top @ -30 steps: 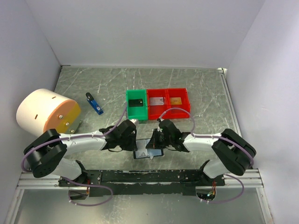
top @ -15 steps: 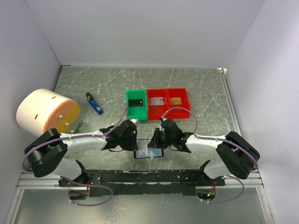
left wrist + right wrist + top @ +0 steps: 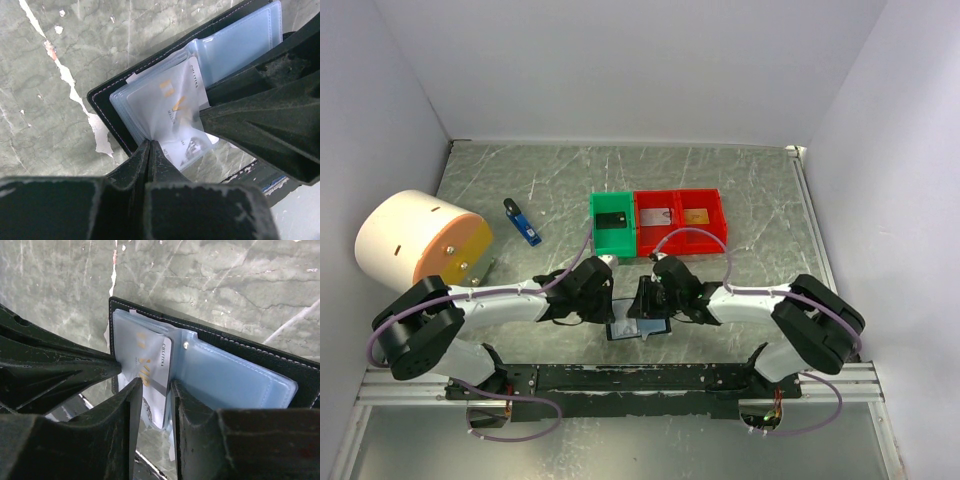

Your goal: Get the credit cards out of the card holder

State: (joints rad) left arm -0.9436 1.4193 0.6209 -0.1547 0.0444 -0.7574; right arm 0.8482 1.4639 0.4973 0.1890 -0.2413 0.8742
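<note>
The grey-green marbled bench [image 3: 760, 190] carries everything. At its left edge lies a big white drum [image 3: 405, 240] with an orange face. Toward the back sit a green bin [image 3: 594, 225] with a black card [image 3: 611, 222] in it, and beside it two joined red bins [image 3: 724, 222], one with a silvery card [image 3: 658, 216], the other a gold card [image 3: 697, 216].

My two tools meet at the near middle of the bench, over the card holder [image 3: 250, 352], which lies open and flat with its pale blue sleeves facing up. My left tool [image 3: 150, 147] has its fingers pressed together, tips at a corner of the clear sleeves; I cannot tell if it pinches the plastic. My right tool [image 3: 156, 385] has its fingers slightly apart, and the end of a pale card with gold lettering [image 3: 157, 375], half out of its sleeve, lies in the gap.

A small blue stick [image 3: 523, 223] lies apart at the left.
</note>
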